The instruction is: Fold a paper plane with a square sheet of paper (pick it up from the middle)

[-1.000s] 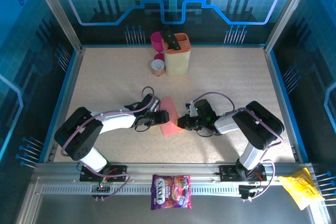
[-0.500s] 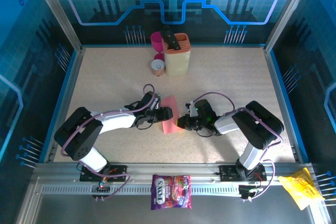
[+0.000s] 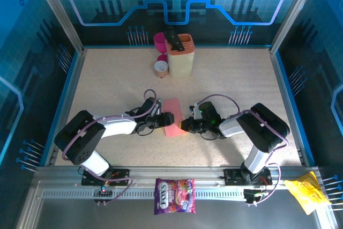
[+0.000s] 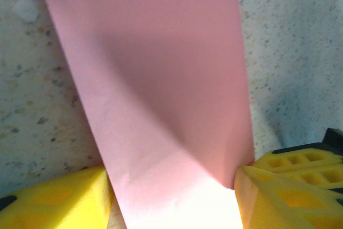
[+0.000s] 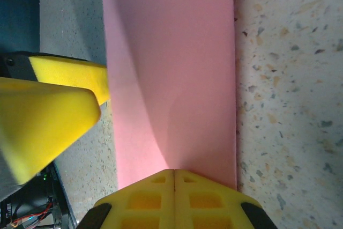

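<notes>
The left arm (image 3: 102, 127) lies low across the speckled table (image 3: 107, 79), reaching in toward the middle. Its left gripper (image 3: 167, 118) sits at the left edge of the pink paper (image 3: 173, 112). In the left wrist view the jaws are spread: one yellow finger (image 4: 53, 199) is against the paper's left edge and the other (image 4: 289, 194) against its right edge, with the paper (image 4: 155, 79) running up between them.

The paper is folded into a narrow strip, longer than it is wide. It lies flat on the table near the centre, between the two grippers, with a soft shadow edge slanting across it.

The right gripper (image 3: 186, 125) meets the strip's lower right corner. In the right wrist view its fingers (image 5: 144, 199) are pressed together with only a thin seam between them, and their tips rest on the near end of the paper (image 5: 171, 68). Whether any paper is caught in that seam I cannot tell. The right arm (image 3: 252, 127) bends back to its base at the near edge.

At the far side of the table stand a magenta cup (image 3: 159, 39), a small brown roll (image 3: 161, 68) and a peach holder (image 3: 181, 57) with a black tool (image 3: 173, 39) in it, close together. On the near rail lie a purple candy bag (image 3: 174, 195) and, far right, a yellow packet (image 3: 306, 192).
</notes>
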`<state>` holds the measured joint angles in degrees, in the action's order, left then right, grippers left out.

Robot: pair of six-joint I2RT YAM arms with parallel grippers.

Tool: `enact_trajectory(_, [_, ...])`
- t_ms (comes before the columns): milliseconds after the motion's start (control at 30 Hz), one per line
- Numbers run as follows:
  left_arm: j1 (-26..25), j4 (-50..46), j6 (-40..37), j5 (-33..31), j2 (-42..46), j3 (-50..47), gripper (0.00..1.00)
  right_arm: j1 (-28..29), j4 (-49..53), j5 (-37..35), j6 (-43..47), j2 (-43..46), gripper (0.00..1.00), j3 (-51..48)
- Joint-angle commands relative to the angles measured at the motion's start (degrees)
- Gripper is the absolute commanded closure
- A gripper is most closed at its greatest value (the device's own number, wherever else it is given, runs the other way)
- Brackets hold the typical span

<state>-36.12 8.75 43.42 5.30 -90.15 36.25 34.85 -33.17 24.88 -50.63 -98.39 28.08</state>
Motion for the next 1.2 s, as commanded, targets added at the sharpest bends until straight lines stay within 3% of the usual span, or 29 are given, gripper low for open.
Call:
enact_trajectory(0, [0.6,1.8,-0.6,-0.8,0.6,-1.8,0.38,0.4,5.6,-3.1,0.3,-3.4,1.00,-1.5])
enact_trajectory(567, [2.1,15.5,0.2,2.1,2.3,-7.4,0.39,0.4,5.8,-3.2,0.5,-3.7,1.00,-1.3])
enact_trajectory(867, [2.7,18.7,0.0,3.4,0.6,-9.1,0.52,0.4,5.9,-2.9,0.5,-4.0,1.00,-1.1])
enact_trajectory(1167, [3.0,21.4,-0.1,4.6,-1.1,-9.8,0.55,0.4,6.0,-2.9,0.5,-4.0,1.00,-1.0])
